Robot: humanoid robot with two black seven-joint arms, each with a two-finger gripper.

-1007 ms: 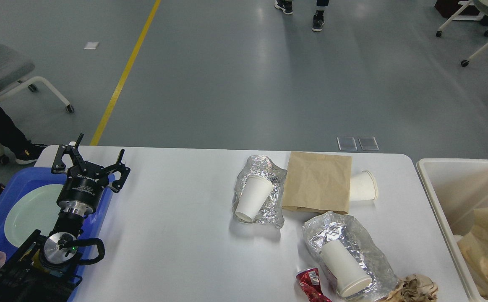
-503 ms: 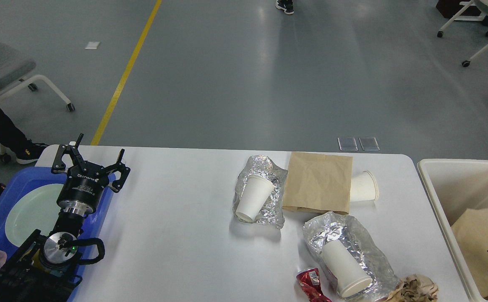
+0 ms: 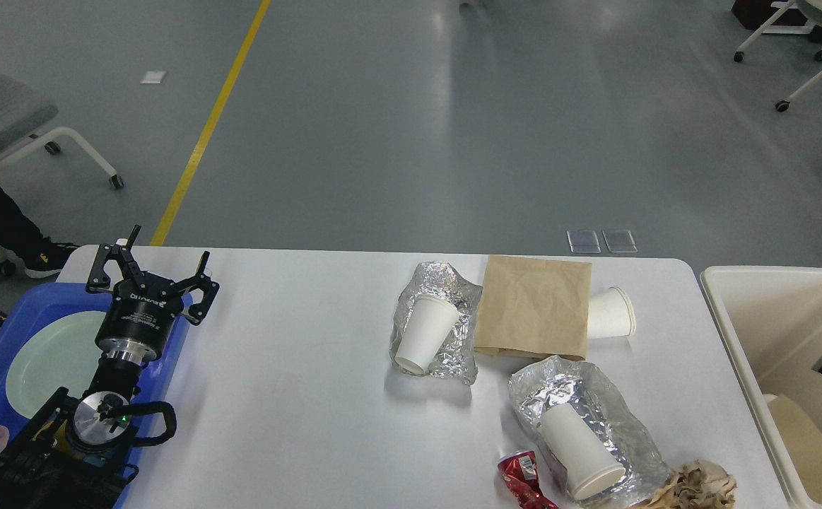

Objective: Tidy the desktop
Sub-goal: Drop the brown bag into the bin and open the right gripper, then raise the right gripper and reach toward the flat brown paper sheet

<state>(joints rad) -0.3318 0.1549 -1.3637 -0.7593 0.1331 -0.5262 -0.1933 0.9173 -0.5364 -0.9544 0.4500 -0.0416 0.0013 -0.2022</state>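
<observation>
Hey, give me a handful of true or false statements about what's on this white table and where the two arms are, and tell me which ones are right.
1. Three white paper cups lie on the desktop. True.
2. The brown paper bag sits in the cream bin. False: it lies flat on the desktop.
3. The left end effector is open above the blue tray. True.
4. The crushed red can rests on the green plate. False: it lies at the desktop's near edge.
</observation>
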